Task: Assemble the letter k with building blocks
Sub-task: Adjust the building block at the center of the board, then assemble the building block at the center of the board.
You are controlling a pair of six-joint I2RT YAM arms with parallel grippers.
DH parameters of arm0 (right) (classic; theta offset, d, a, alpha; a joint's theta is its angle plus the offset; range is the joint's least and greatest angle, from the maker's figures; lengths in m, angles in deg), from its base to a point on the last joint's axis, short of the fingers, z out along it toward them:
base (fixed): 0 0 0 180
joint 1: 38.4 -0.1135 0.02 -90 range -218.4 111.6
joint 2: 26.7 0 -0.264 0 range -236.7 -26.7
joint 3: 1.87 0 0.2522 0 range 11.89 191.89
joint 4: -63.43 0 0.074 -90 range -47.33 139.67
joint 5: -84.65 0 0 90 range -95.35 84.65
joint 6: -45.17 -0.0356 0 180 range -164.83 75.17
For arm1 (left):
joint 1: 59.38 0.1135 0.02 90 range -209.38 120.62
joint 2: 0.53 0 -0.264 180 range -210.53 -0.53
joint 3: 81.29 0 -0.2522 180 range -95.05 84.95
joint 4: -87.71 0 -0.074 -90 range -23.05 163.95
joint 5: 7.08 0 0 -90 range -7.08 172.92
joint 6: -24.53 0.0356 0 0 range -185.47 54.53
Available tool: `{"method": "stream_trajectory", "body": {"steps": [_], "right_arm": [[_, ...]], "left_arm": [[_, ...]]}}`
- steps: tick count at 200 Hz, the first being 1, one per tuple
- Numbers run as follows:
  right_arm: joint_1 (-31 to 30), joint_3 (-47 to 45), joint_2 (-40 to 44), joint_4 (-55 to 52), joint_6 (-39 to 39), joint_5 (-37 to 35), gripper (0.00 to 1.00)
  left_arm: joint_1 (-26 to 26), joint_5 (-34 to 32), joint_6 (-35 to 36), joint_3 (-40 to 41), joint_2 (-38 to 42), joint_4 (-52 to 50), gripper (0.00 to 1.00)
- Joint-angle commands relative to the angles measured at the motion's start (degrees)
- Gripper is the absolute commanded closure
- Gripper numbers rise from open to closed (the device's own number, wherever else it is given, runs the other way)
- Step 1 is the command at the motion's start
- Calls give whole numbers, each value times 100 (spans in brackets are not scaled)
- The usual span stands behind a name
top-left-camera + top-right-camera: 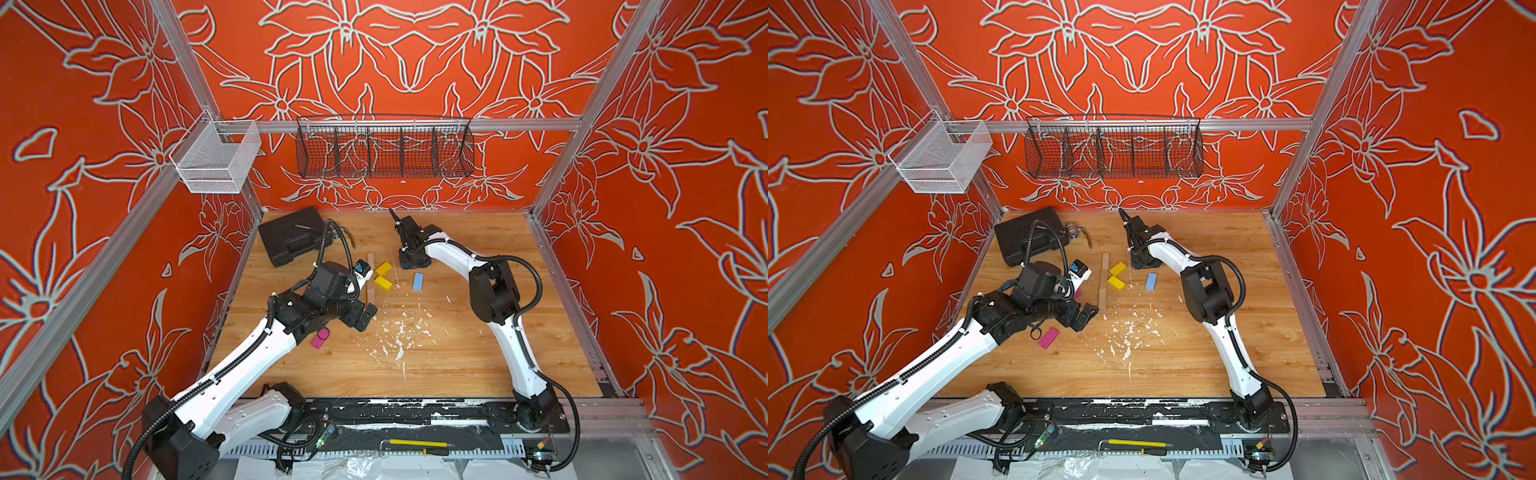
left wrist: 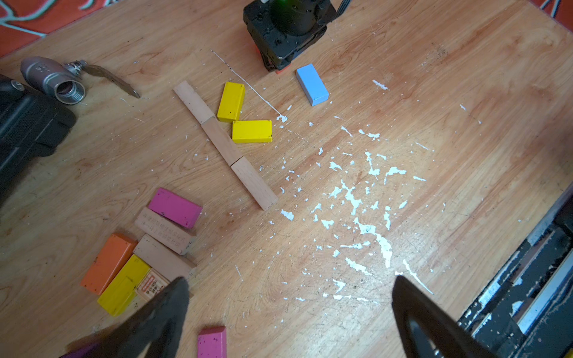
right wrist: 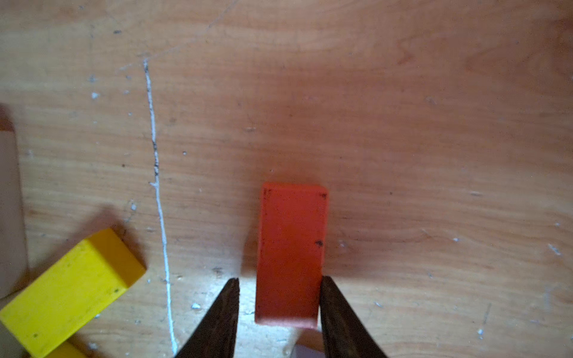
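- Now, the right gripper straddles the red block, flat on the table: one finger touches its side, a sliver of gap at the other, not clamped.
- The left gripper hangs spread wide, holding nothing.
- Three pale bars lie end to end, two yellow blocks just beside.

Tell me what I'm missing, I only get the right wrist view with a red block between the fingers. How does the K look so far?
Observer: Three pale wood blocks lie end to end as its straight stem.
Operator: Any arms yet?
Observer: One yellow block and a second yellow block splay from the stem's middle.
Operator: And the left gripper?
Observer: The left gripper is open, holding nothing.
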Motion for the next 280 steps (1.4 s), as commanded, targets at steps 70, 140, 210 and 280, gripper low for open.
{"method": "stream_trajectory", "body": {"steps": [70,140,210,280], "right_arm": [[34,-104,187,-150,-165,-98,51],[8,-2024,1888,545,-744,-132,40],[-88,-2857,2240,542,-1124,-389,43],[-221,-2150,1463,533,-1116,-156,47]], "left_arm": [[123,38,-23,-24,-17,-3,0],[128,1252,434,308,387,408,0],[122,2552,855,660,854,935,3],[127,2320,797,621,741,910,3]]}}
